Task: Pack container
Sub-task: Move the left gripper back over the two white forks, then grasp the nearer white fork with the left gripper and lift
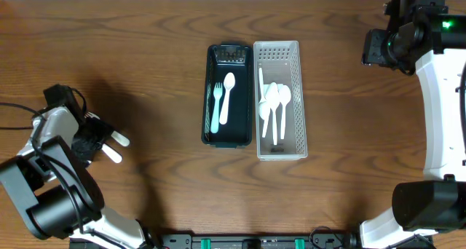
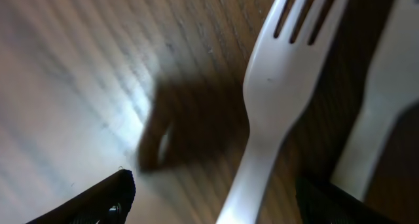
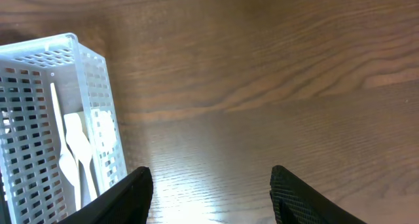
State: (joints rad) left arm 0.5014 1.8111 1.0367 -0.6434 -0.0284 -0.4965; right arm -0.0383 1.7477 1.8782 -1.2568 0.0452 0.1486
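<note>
A black container [image 1: 207, 96] in the middle of the table holds a white fork and a white spoon [image 1: 227, 96]. Beside it on the right, a white perforated basket [image 1: 298, 96] holds several white spoons. It also shows in the right wrist view [image 3: 26, 73]. My left gripper [image 1: 96, 141] is at the far left, low over the table and open. A white fork [image 2: 278, 86] lies on the wood between its fingers [image 2: 213, 207]. A second white utensil [image 2: 386, 86] lies beside the fork. My right gripper [image 1: 377, 49] is open and empty [image 3: 211, 198] above bare wood, right of the basket.
The two loose utensils' handles [image 1: 116, 140] stick out from under the left gripper in the overhead view. A black cable [image 1: 14, 107] runs along the left edge. The right arm's white link [image 1: 440, 103] runs down the right side.
</note>
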